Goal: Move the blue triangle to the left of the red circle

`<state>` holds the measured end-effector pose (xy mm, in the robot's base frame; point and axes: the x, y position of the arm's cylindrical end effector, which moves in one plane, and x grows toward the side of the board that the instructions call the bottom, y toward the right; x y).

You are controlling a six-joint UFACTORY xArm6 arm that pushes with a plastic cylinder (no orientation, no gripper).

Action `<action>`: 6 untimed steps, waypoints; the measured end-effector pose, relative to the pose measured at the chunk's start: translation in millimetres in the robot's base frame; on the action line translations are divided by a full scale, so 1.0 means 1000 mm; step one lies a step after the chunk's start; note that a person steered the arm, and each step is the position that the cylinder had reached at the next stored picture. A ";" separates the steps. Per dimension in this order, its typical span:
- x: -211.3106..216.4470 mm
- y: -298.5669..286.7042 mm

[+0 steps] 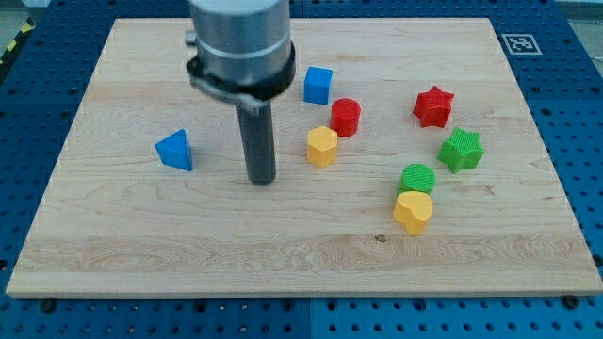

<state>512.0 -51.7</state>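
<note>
Camera view: one wooden board [113, 254] on a blue perforated bench.
My tip [261, 180]: a bare rod with nothing to open or close, touching no block, between the blue triangle and the yellow hexagon.
Blue triangle [175, 150]: left of the tip, near, alone.
Red circle [345, 117]: right of the tip.
In between: yellow hexagon [321, 147] just below-left of the circle; blue cube [317, 85] just above-left.
Farther right: red star [433, 106], green star [462, 150], green circle [417, 177] touching a yellow heart [413, 211].

No words, brands or numbers can be read. The only sign is a small black-and-white square marker [521, 43], patterned like a fiducial tag, on the blue bench just outside the wooden board's corner toward two o'clock; it carries no legible characters
</note>
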 end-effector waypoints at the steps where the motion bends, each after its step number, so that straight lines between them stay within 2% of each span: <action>1: 0.020 -0.039; 2: 0.012 -0.105; 3: -0.013 -0.131; 5: -0.057 -0.108; 6: -0.062 -0.101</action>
<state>450.2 -153.0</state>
